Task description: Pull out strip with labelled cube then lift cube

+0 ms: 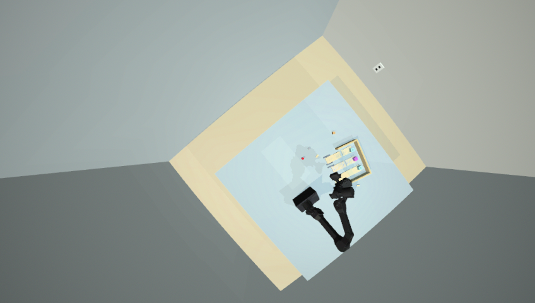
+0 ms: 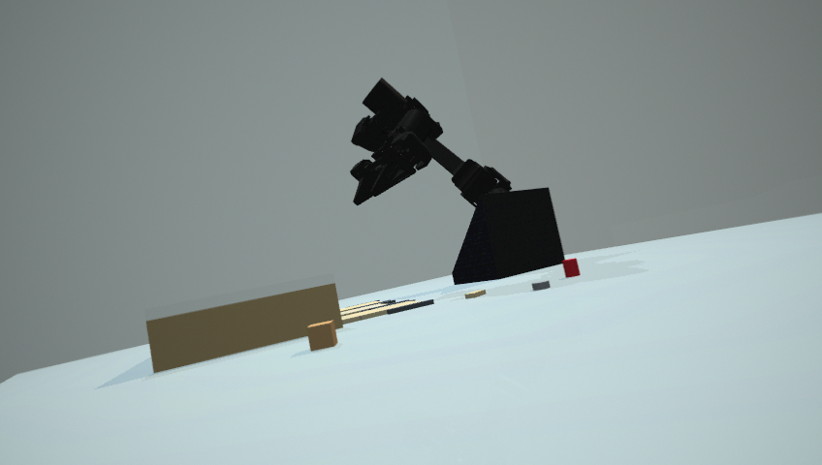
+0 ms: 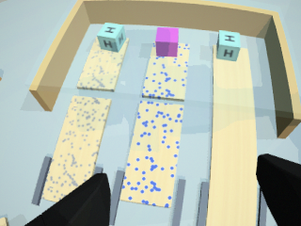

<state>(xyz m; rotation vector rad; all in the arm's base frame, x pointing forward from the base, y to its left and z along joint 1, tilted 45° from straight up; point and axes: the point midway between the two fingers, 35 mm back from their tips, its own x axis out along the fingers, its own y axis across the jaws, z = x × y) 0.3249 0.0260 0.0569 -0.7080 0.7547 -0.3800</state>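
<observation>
Below my wrist camera sits a low U-shaped tan fence [image 3: 182, 11], flat-walled and matte, open toward me. Inside it lie three pale, thin flat strips side by side. Farthest to the left of that view, the grey-flecked strip [image 3: 82, 145] is cut across into two pieces with a gap between them, and a teal cube marked H [image 3: 111, 37] stands on its far piece. Between the other two, the blue-dotted strip [image 3: 153, 153] is likewise split in two, and a plain magenta cube [image 3: 167, 40] stands at its far end. At the right of the view, the plain strip [image 3: 233, 145] runs unbroken with a faint wood grain, and the second teal cube marked H [image 3: 229, 44] rests on its far end, close to the fence's back wall. Short grey bars [image 3: 179, 215] lie along the strips' near ends.

My gripper [image 3: 184, 176] hangs above the near ends, touching nothing; its blocky black fingers are partly spread with nothing between them.

From the side, a small tan block [image 2: 322, 334] sits just outside the fence, and a red cube [image 2: 570, 266], a grey chip [image 2: 540, 285] and a tan chip [image 2: 475, 294] lie near my black base [image 2: 510, 235]
</observation>
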